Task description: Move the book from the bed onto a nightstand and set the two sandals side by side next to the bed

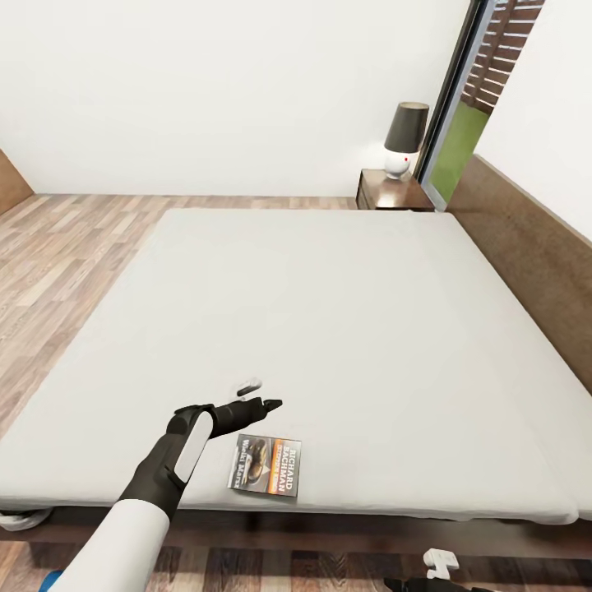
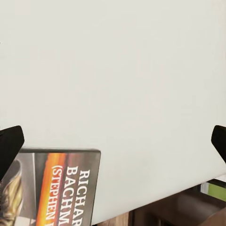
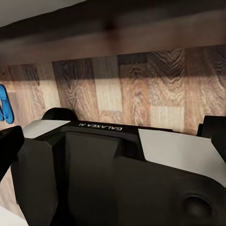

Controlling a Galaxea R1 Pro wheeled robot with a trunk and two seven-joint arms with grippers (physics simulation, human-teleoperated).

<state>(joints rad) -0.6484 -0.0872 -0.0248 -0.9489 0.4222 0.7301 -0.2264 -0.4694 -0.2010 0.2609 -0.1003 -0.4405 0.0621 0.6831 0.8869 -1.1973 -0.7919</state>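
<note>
White walls (image 1: 205, 82), wood-plank floor (image 1: 66, 247), dark-framed window (image 1: 460, 115), dark-shaded lamp (image 1: 404, 138) in the corner

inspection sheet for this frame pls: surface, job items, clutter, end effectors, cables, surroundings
Surface: bed, pale grey mattress, dark wood base, brown headboard at the right.
Job's things: book lies flat near the mattress's near edge; nightstand beyond the bed's far corner; a blue sandal on the floor in the right wrist view.
Clutter: nothing seen on the mattress.
End effectors: left end effector open, hovering over the mattress just beside the book; right one low by the bed base, state unclear.
Cables: nothing seen.
Surroundings: lamp on the nightstand, wood-plank floor, white walls, window.
</note>
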